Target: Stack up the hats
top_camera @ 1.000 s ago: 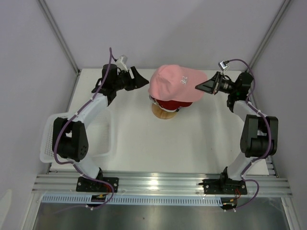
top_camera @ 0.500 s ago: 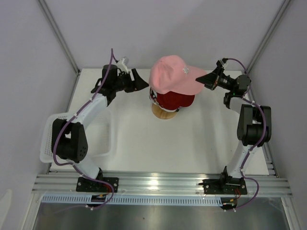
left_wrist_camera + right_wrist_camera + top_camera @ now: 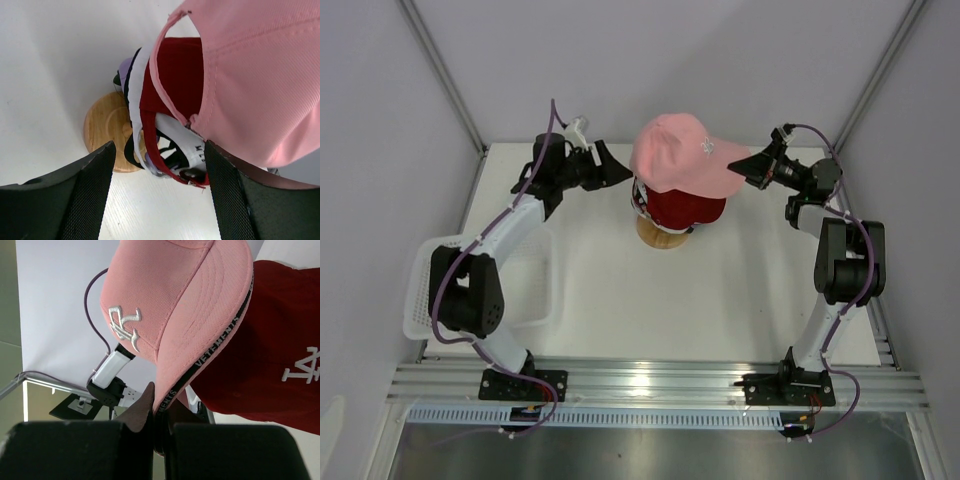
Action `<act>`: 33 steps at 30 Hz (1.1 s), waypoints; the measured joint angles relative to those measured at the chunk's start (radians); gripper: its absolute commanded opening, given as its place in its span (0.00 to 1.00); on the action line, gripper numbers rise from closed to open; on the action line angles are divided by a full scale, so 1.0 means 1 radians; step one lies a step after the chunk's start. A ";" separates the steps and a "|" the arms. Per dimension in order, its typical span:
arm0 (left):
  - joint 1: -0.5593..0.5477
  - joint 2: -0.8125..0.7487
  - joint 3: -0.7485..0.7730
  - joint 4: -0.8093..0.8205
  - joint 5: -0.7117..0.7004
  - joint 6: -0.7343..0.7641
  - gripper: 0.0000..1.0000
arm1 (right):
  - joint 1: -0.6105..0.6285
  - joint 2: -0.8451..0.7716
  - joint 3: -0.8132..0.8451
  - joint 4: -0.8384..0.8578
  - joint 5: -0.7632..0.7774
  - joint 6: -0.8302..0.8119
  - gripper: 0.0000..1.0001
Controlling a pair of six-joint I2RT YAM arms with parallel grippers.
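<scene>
Near left on our white bench (image 3: 670, 300) we see a white mesh plastic basket (image 3: 425, 290). Mid-bench, a round wooden stand (image 3: 660, 235) carries a red fabric cap with a white logo (image 3: 686, 208), with a lavender cap (image 3: 125, 67) and a white cap (image 3: 135, 100) showing at their edges under it. The pink fabric cap (image 3: 675, 152) sits tilted over them, brim clamped in our right pincer (image 3: 740, 167). Our left pincer (image 3: 613, 166) stands apart, just left of the stack, empty.
</scene>
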 measured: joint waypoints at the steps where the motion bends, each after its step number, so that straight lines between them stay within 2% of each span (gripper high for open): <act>1: 0.000 0.009 0.003 0.008 -0.002 -0.010 0.74 | 0.000 0.000 -0.006 0.000 0.000 0.000 0.00; 14: 0.000 0.108 0.073 0.047 -0.067 -0.111 0.71 | 0.001 0.000 -0.026 0.001 0.000 0.000 0.00; 20: -0.008 0.156 0.161 0.052 -0.063 -0.129 0.67 | 0.001 0.000 -0.026 0.000 -0.001 0.000 0.00; 24: -0.037 0.163 0.185 0.031 -0.064 -0.121 0.53 | 0.001 0.000 -0.026 0.001 0.000 0.000 0.00; 29: -0.063 0.169 0.201 -0.057 -0.064 -0.064 0.49 | 0.001 0.000 -0.026 0.000 -0.006 -0.002 0.00; 30: -0.064 0.169 0.203 -0.081 -0.066 -0.048 0.42 | 0.001 0.000 -0.026 0.000 -0.009 -0.004 0.00; 32: -0.064 0.169 0.203 -0.114 -0.080 -0.026 0.35 | 0.001 0.000 -0.026 0.001 -0.013 -0.011 0.00; 33: -0.063 0.169 0.204 -0.127 -0.088 -0.015 0.26 | 0.001 0.000 -0.026 0.001 -0.014 -0.013 0.00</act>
